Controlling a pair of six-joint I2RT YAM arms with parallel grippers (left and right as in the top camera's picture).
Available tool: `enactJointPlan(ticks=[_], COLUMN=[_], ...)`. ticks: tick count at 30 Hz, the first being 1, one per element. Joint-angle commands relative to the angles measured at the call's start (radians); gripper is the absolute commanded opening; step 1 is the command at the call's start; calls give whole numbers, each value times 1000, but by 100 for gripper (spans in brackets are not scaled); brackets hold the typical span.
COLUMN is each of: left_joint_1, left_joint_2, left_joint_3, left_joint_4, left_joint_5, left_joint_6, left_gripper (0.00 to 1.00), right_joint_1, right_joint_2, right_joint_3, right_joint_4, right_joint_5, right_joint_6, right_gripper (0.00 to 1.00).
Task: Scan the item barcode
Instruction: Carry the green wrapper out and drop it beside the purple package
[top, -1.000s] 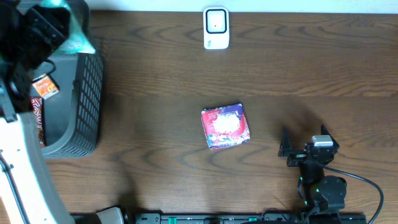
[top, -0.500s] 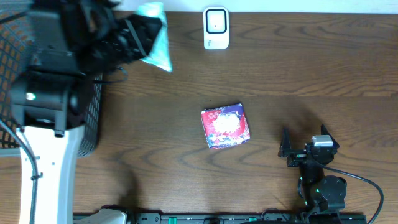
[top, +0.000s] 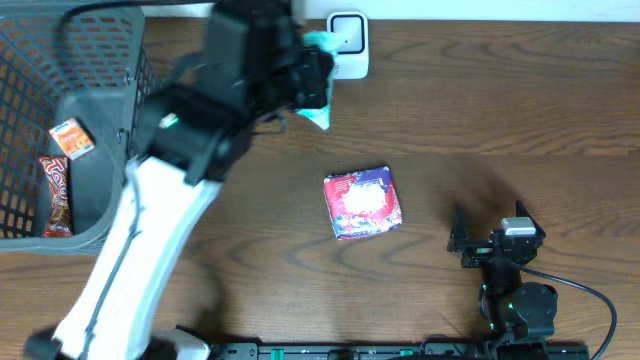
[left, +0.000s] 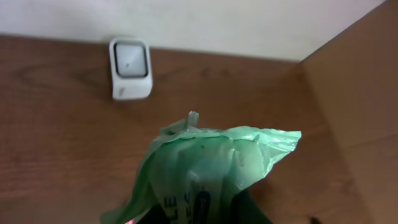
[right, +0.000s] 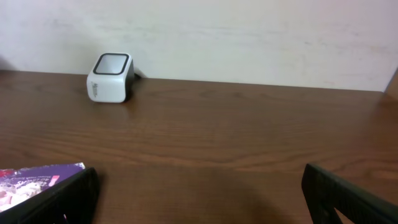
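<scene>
Your left gripper (top: 312, 82), clamping a crinkly green pouch (left: 211, 162), has swung over; boxy white scanner (left: 129, 67) sits just ahead; right gripper (top: 488, 232) gapes.

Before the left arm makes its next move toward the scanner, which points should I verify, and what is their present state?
1. Left claw closed on the green packet: ok.
2. Scanner in the left wrist view, nothing covering it: ok.
3. Barcode turned toward the scanner window: cannot tell, no barcode shows.
4. Packet centred before the window: not ok, the scanner sits off to the left.
5. Right claw open, far from the scanner: ok.
</scene>
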Motion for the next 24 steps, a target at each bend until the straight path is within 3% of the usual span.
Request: enactJointPlan(ticks=[1,14,17,20,24], left_joint_1=[-18,-129,-148,-150,-130], left_joint_2=[98,439,505,531,505], left_joint_3=[10,10,10,10,29], left_joint_4=[5,9,13,16,27], left_joint_5=[-51,-51,-51,-51,-51], left_joint_6=[34,33,34,35,61], left_gripper=[8,9,29,59,76], right_joint_1=[2,2,2,2,2], right_joint_2=[-2,-2,-2,-2,-2], right_joint_3=[-3,-3,-3,-3,-3], right_joint_4=[-2,-2,-2,-2,-2], right_joint_5=[-2,-2,-2,-2,-2], right_joint_6=[-8,-8,-8,-8,-8], right_gripper=[99,99,99,99,99])
